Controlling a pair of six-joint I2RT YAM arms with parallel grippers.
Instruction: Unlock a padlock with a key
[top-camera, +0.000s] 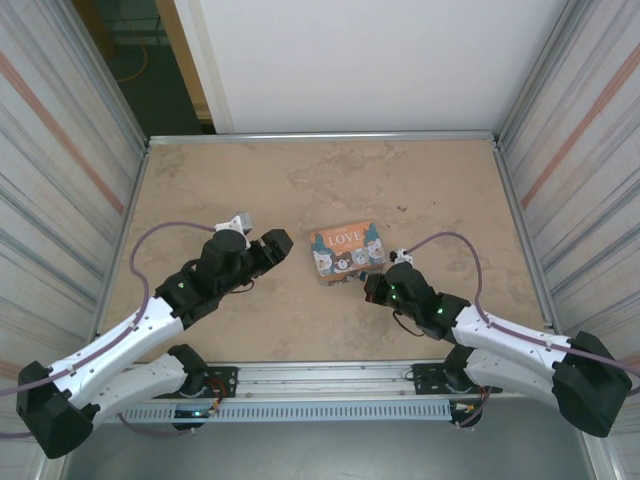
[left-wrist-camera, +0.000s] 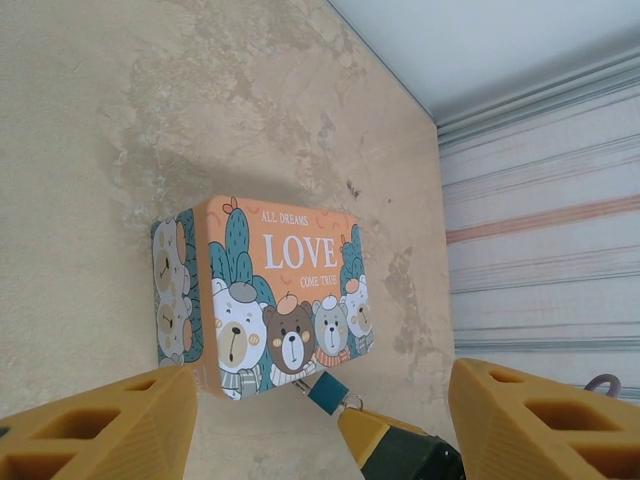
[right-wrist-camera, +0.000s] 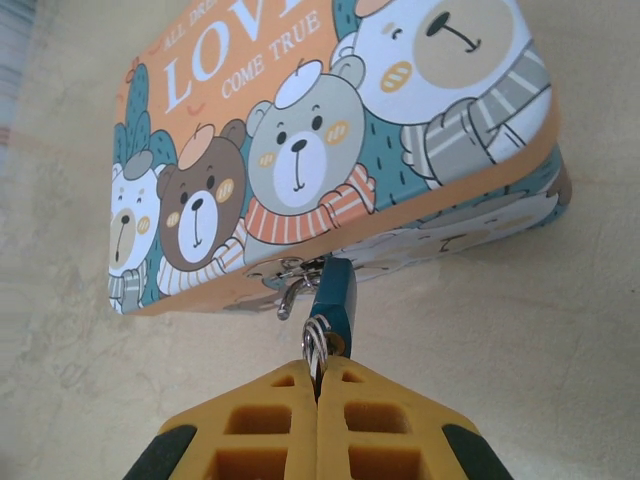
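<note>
From the table's (top-camera: 420, 180) near edge the right arm reaches inward, and the right gripper (right-wrist-camera: 318, 374) has its yellow fingers (right-wrist-camera: 260, 420) pressed flat together, nipping a small silvery ring (right-wrist-camera: 317, 340) at their tips (whether a key sits in the seam between them I cannot tell). The ring hangs at the near end of the padlock (right-wrist-camera: 332, 291), a small teal body touching those fingertips. The padlock's far end meets a silvery hasp (right-wrist-camera: 286, 274) on the near side wall of the box (right-wrist-camera: 330, 120). From the left wrist the padlock (left-wrist-camera: 327, 392) shows at the box's lower edge, with the right gripper's tip (left-wrist-camera: 372, 438) just behind it. The box (top-camera: 346, 250) lies flat about midway between the table's near and far edges, a little right of centre, its lid up. The lid shows four scarfed bears and the word LOVE on orange. Left of the box, near it but not touching, the left gripper (top-camera: 277, 243) points toward it with its fingers (left-wrist-camera: 100, 425) spread wide and nothing between them. Past the box, bare mottled tabletop runs to the far edge.
</note>
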